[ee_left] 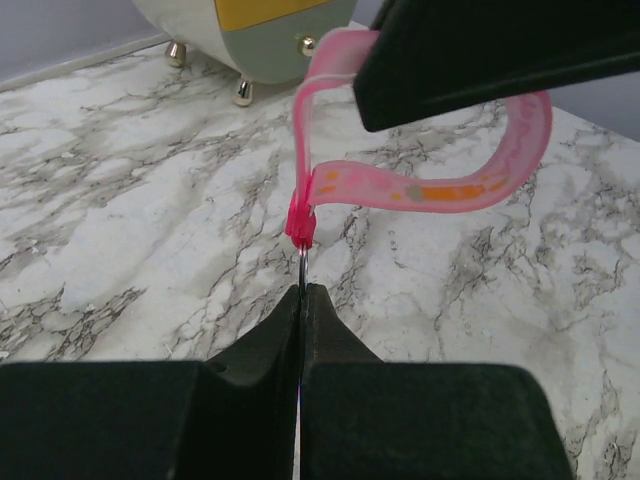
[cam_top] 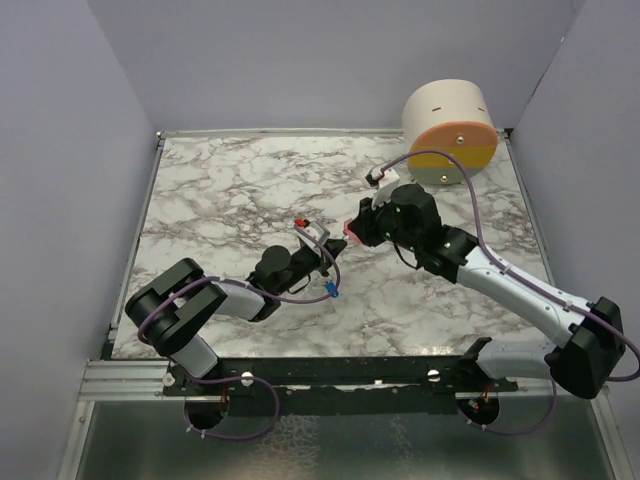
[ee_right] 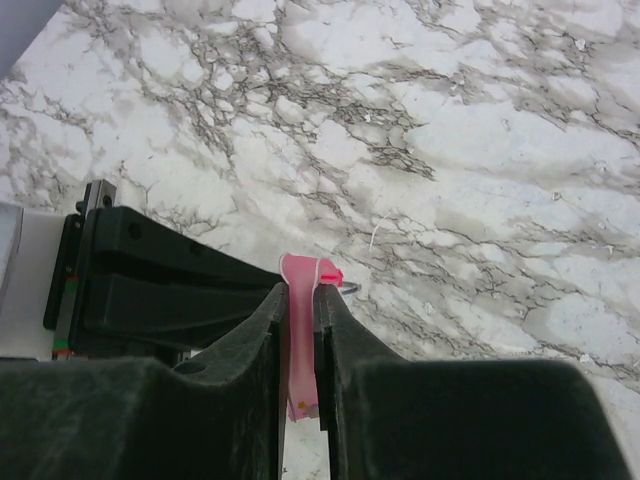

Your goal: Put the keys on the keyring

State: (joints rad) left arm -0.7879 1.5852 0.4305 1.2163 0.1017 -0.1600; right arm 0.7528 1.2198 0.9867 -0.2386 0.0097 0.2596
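Both claws pinch the keyring (cam_top: 347, 228); key (cam_top: 331, 292) loose on the table (cam_top: 220, 180).
Top: the key lies beside my left arm (cam_top: 230, 295), apart from both claws. Left wrist: left gripper (ee_left: 302, 292) closed tight on the thin wire ring (ee_left: 301, 262), stiff, likely slippery. Right wrist: right gripper (ee_right: 299, 294) clamps the soft pink tag (ee_right: 296, 268). I'd take the tiny, light key by its blue head.
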